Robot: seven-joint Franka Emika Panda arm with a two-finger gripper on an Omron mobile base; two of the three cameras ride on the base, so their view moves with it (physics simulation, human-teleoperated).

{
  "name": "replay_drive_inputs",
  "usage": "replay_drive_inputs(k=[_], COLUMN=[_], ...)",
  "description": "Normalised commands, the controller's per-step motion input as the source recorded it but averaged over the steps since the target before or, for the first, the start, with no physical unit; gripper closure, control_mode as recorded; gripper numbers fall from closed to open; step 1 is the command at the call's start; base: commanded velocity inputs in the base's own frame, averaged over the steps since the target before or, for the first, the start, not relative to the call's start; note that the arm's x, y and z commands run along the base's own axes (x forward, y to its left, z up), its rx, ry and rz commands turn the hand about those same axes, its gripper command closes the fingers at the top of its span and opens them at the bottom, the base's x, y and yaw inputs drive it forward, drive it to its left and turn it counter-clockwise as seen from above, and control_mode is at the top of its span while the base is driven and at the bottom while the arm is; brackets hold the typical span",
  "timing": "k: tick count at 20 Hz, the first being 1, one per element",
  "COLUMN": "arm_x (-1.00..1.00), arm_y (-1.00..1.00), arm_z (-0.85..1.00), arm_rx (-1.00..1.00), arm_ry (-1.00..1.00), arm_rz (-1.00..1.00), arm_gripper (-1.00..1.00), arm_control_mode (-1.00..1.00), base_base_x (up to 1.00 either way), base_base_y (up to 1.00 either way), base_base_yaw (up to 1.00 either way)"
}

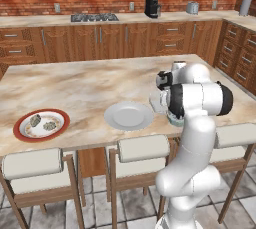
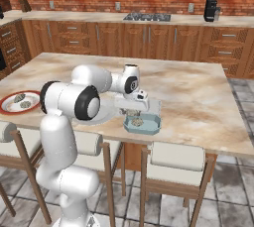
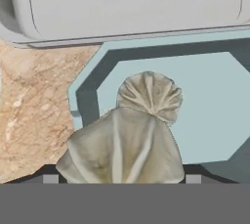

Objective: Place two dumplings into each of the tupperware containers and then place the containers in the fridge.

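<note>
My gripper [image 3: 122, 179] hangs just above the teal tupperware container [image 3: 210, 110], shut on a dumpling [image 3: 122, 149] that spans the gap between its fingertips. A second dumpling [image 3: 149, 96] lies inside that container [image 2: 149, 124]. The pale tupperware container [image 3: 132, 3] stands right behind the teal one, touching it. From the right base view the gripper [image 2: 133, 109] points down over the teal tray. Two more dumplings [image 1: 36, 120] [image 1: 51, 125] sit on the red-rimmed plate [image 1: 20, 132] at the island's left end. The fridge is out of view.
A round pale grey plate [image 1: 128, 115] lies on the marble island left of the containers. Stools [image 1: 145, 148] line the island's near edge. Wooden cabinets, a cooktop [image 1: 94, 17] and a coffee machine [image 1: 151, 7] run along the back wall.
</note>
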Motion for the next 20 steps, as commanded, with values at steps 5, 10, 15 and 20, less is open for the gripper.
replay_drive_inputs(k=[5,10,15,20], arm_x=[0.10,0.07,0.07,0.09], arm_y=[-0.66,-0.51,-0.14,0.00], arm_z=[0.00,-0.12,-0.30,-0.26], arm_rx=[0.05,0.07,0.02,0.00], arm_ry=[0.01,0.00,0.00,0.00], arm_rz=[0.00,0.00,0.00,0.00], arm_gripper=[1.00,1.00,1.00,1.00], arm_control_mode=[-1.00,-1.00,-1.00,-1.00], base_base_x=[0.00,0.00,0.00,0.00], base_base_y=[0.00,0.00,0.00,0.00], base_base_yaw=[0.00,0.00,0.00,0.00])
